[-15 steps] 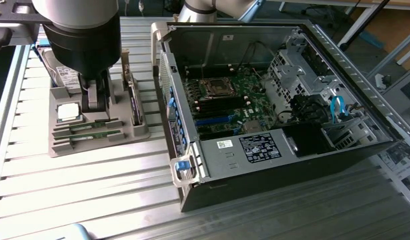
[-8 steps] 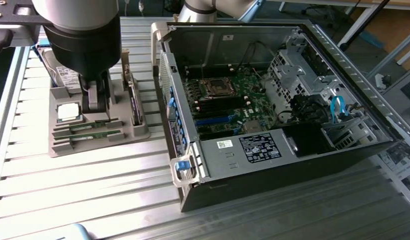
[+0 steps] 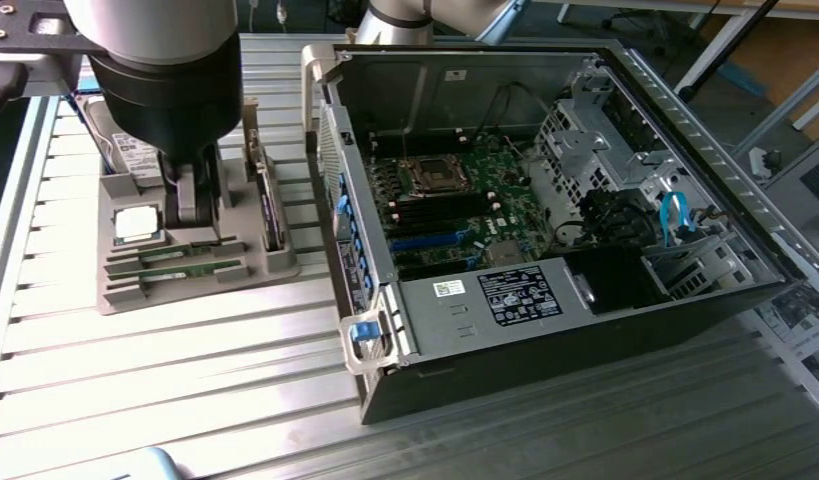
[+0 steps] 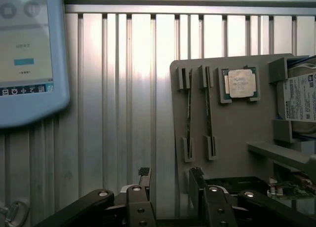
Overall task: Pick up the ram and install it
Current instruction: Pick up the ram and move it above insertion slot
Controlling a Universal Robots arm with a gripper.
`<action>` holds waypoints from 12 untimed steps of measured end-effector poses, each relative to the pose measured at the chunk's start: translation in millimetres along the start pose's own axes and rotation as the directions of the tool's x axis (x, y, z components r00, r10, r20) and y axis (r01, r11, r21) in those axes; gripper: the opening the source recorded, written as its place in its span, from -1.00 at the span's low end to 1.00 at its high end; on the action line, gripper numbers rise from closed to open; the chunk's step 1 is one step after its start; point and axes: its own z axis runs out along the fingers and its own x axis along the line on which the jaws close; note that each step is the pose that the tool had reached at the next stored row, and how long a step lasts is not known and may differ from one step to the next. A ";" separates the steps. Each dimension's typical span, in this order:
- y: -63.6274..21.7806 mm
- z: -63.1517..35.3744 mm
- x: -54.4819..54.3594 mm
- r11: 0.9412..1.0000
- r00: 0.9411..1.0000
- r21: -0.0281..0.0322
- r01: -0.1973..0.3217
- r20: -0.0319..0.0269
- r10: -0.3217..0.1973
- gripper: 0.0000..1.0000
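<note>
Open computer case (image 3: 516, 385) beside grey holder (image 4: 237, 133) with processor (image 4: 240, 83), hard drive (image 4: 302, 96).

Exterior view: the arm's wrist housing (image 3: 162, 70) covers the back of the gray parts holder (image 3: 122, 295) and most of the hard drive (image 3: 122, 150). Print on the power supply label (image 3: 516, 295) is too small to read. A pale blue object (image 3: 149, 465) is cut by the frame edge and cannot be identified.

Wrist view: the teach pendant (image 4: 24, 64) runs off the frame and its screen text is illegible. The ram (image 4: 208, 113) stands edge-on, so its chips are not discernible.

Two ram sticks (image 4: 189, 111), one processor (image 4: 240, 84), one hard drive (image 4: 301, 98).
</note>
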 end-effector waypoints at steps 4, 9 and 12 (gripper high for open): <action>-0.1 1.8 0.0 1.000 1.000 0.000 0.000 0.000 0.000 -0.13; -0.2 3.7 0.1 1.000 1.000 0.000 0.000 0.000 0.000 -0.13; -0.2 4.8 0.1 1.000 1.000 0.000 0.000 0.000 0.000 -0.13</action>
